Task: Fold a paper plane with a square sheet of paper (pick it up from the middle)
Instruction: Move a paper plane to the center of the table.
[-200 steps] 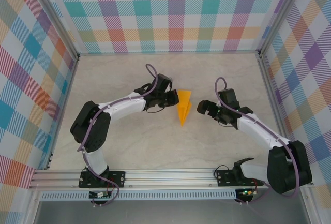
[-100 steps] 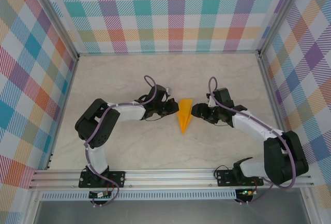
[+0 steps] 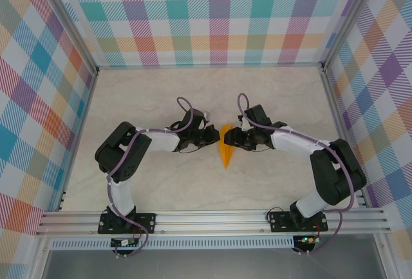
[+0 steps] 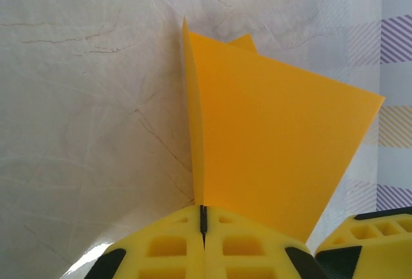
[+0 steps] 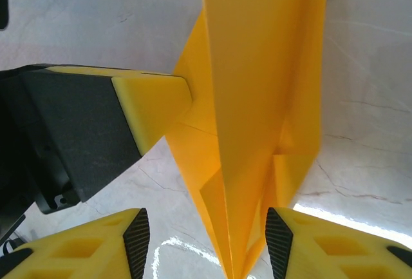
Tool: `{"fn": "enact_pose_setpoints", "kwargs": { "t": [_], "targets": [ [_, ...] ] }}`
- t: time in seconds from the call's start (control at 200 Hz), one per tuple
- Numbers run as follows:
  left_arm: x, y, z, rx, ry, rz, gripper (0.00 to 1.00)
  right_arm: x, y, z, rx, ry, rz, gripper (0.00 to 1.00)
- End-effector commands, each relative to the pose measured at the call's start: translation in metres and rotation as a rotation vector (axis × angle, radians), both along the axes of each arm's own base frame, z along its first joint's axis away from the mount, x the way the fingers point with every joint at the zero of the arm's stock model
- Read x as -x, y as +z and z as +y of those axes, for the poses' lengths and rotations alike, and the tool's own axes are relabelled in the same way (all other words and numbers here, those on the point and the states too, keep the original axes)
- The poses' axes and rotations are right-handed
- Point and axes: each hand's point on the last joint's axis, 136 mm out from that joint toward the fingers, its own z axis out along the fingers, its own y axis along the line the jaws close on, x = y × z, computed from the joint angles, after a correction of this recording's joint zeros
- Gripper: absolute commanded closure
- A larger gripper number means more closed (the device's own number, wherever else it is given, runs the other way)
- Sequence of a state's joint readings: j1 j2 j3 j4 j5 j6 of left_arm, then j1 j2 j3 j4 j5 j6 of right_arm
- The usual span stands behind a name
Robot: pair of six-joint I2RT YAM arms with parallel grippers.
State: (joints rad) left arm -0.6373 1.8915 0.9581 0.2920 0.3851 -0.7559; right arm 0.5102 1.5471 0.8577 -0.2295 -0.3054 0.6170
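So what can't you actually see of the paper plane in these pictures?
- Top view: the paper plane is small; the left gripper and right gripper overlap its wide end.
- Left wrist view: closed fingers hide the pinched edge.
- Right wrist view: the top edge cuts it off; contact with the fingers is unclear.

Beige marbled table [image 3: 161, 98], pastel plaid walls [image 3: 219, 21].

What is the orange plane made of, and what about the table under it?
The plane looks like thin matte paper: plain orange, with sharp creases and thin layered edges. The table looks like pale marble or a marble-printed sheet, smooth and slightly glossy: fine dark veins cross it and light glints off it. Which one, I cannot tell.
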Motion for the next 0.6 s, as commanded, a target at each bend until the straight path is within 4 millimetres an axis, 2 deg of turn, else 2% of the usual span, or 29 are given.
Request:
{"fn": "enact_pose_setpoints", "kwargs": {
  "t": [0.0, 0.14, 0.33, 0.595],
  "targets": [
    [-0.002, -0.006, 0.004, 0.006, 0.005, 0.003, 0.98, -0.005, 0.0, 0.003, 0.016, 0.003, 0.001, 0.48],
    [-0.002, -0.012, 0.008, -0.014, 0.016, 0.013, 0.98, -0.006, -0.013, 0.001, 0.043, -0.012, 0.032, 0.47],
    [0.001, -0.015, 0.01, -0.01, 0.018, 0.017, 0.98, -0.001, -0.019, 0.013, -0.016, 0.025, 0.069, 0.44],
    [0.003, -0.025, 0.017, -0.041, 0.04, 0.028, 0.95, -0.002, -0.032, 0.006, 0.034, -0.003, 0.101, 0.42]
  ]
}}
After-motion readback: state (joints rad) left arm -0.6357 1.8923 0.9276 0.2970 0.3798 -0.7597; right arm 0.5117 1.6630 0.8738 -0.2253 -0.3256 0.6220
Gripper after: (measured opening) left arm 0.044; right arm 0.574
